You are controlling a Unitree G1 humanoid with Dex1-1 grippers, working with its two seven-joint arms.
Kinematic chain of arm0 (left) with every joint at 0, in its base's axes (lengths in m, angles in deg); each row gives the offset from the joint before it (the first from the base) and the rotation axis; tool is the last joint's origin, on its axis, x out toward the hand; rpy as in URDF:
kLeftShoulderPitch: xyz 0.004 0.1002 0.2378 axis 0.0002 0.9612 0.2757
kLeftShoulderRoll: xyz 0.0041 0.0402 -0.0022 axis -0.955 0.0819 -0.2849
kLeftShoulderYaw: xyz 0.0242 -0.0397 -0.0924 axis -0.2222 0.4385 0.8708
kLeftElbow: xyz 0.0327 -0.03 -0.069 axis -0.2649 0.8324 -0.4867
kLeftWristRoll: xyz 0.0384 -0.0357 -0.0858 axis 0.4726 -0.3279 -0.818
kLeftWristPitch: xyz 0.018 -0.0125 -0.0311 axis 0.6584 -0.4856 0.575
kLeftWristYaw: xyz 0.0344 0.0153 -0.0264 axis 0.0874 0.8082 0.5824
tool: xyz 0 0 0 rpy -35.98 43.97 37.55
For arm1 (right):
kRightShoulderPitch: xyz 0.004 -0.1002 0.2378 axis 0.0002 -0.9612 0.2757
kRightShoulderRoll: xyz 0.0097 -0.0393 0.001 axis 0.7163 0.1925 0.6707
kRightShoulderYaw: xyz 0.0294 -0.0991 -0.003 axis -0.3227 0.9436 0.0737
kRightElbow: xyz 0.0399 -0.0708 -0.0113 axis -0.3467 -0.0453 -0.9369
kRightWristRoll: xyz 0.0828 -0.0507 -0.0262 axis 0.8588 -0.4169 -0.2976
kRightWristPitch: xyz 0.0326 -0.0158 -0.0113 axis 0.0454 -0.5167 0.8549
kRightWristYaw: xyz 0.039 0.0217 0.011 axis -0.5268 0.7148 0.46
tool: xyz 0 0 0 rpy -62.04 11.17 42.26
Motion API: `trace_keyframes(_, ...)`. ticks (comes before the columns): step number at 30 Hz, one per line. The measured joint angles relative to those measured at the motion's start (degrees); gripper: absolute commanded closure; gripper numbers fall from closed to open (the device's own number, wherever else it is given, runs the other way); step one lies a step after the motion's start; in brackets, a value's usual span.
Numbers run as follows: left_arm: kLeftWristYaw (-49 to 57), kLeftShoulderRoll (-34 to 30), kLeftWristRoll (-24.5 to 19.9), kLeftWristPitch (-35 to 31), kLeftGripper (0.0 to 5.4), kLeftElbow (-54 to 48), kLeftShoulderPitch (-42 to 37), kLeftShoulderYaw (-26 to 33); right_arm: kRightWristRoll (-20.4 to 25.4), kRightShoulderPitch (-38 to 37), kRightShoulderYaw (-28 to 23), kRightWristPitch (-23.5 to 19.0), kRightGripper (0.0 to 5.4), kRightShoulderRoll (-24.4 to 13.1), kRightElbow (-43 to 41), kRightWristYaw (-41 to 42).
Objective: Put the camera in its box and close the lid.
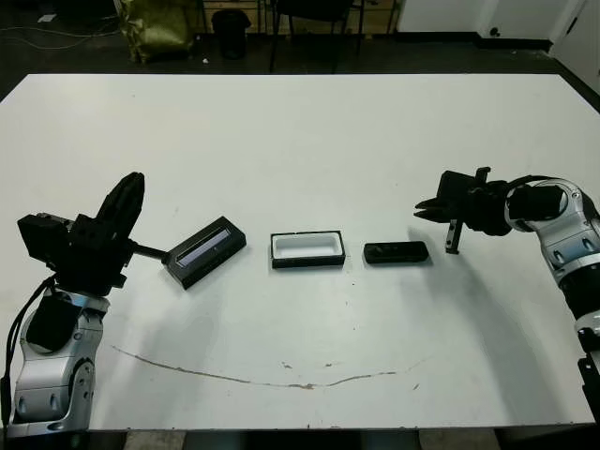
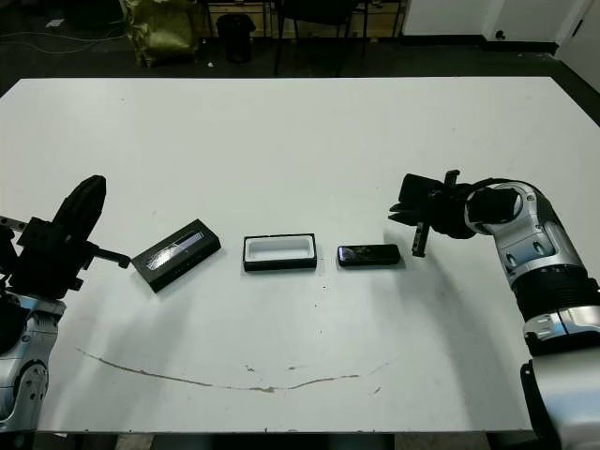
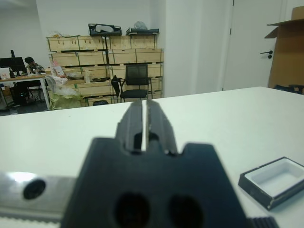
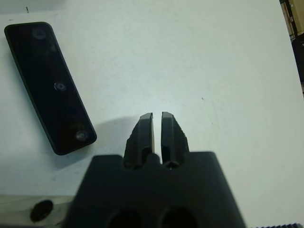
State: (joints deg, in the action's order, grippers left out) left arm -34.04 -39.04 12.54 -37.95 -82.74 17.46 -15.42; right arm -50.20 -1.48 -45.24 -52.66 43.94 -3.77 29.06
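Nothing is packed yet. Your right gripper [image 4: 157, 124] hangs empty, fingers pressed together, just beside the camera [image 1: 396, 252]. The box [image 1: 307, 249] lies open beyond it, the lid [image 1: 204, 250] near your left gripper [image 3: 143, 118], apparently closed too.

Bright overhead light, soft shadows, wrist foregrounds blurry
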Motion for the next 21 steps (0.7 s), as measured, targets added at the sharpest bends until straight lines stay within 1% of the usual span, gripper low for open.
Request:
trace_keyframes(4, -0.12, 0.00, -0.02, 0.02, 5.40, 0.09, 0.00, 0.00, 0.77, -0.21, -0.02, -0.23, 5.39, 0.50, 0.14, 0.93)
trace_keyframes(8, -0.08, 0.00, -0.01, 0.06, 5.40, 0.23, -0.01, 0.01, 0.70, -0.46, 0.33, 1.60, 5.39, 0.61, 0.15, 1.86)
trace_keyframes(13, 0.04, 0.05, -0.01, 0.06, 5.40, 0.27, 0.00, 0.01, 0.73, -0.47, 0.62, 2.06, 5.39, 0.85, 0.57, 3.75)
trace_keyframes(21, 0.09, 0.09, -0.05, 0.60, 5.40, 0.64, 0.00, 0.02, 1.01, -1.20, 0.65, -0.22, 5.39, 0.99, 0.01, 5.76)
